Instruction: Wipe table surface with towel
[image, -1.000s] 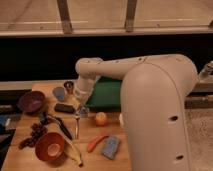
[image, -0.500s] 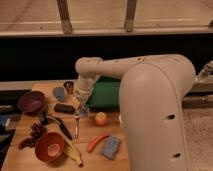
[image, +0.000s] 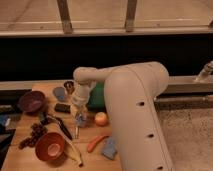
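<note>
Over the table surface (image: 22, 159), the arm (image: 84, 77) bends steeply down, gripper (image: 80, 113) pinched shut on the towel (image: 80, 120).

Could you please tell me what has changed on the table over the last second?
The arm has lowered the towel toward the table. The gripper stays shut on the towel, low on the table surface beside the round fruit. The red bowl and the other things lie as before.
</note>
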